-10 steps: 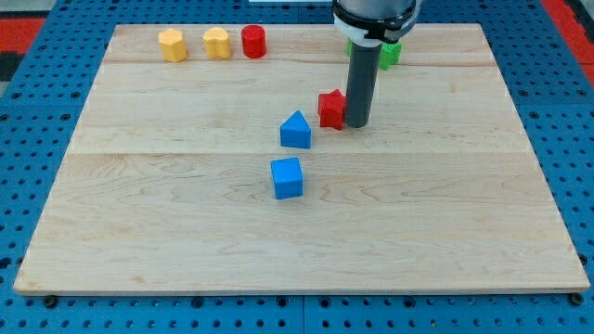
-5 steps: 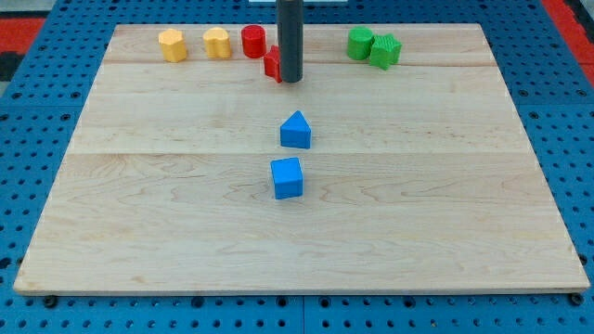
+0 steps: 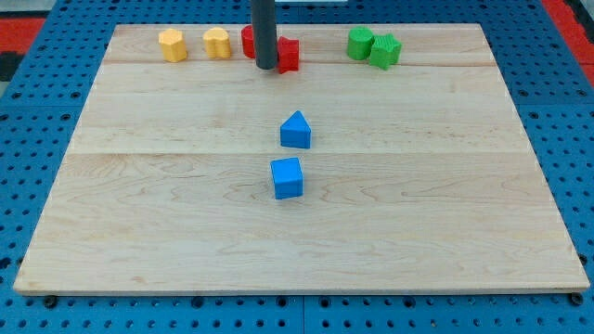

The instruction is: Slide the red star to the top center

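Observation:
The red star [image 3: 289,55] lies near the view's top centre of the wooden board [image 3: 186,186]. My tip [image 3: 266,67] stands touching the star's left side, between it and a red cylinder [image 3: 248,41]. The rod hides part of the cylinder and the star's left edge.
Two yellow blocks [image 3: 172,44] [image 3: 216,43] sit at the view's top left. Two green blocks [image 3: 360,43] [image 3: 385,50] sit at the top right. A blue pointed block [image 3: 296,131] and a blue cube [image 3: 288,177] lie in the middle.
The red star was pushed from the board's middle up to the top centre. My tip moved from the star's right side to its left side. Other blocks stayed put.

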You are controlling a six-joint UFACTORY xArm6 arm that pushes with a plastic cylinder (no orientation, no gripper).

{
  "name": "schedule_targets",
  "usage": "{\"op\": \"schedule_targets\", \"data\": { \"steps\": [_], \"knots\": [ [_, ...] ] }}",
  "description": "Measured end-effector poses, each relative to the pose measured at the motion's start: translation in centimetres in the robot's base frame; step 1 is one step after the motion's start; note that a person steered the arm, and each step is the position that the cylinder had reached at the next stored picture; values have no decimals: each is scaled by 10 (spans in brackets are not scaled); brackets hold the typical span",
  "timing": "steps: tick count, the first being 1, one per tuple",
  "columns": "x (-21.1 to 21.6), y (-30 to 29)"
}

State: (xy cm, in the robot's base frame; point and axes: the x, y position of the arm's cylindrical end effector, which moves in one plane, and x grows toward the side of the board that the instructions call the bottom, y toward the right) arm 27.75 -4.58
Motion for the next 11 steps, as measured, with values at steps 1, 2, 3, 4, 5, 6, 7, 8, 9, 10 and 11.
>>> {"op": "schedule_targets", "data": {
  "steps": [1,2,3,4,5,6,7,8,9,10,11],
  "knots": [
    [26,2],
    [41,24],
    [28,33],
    [6,32],
    [-6,32],
    [-6,39],
    [-10,47],
    [-16,53],
    [-5,53],
    [11,25],
    [6,8]
  ]
}}
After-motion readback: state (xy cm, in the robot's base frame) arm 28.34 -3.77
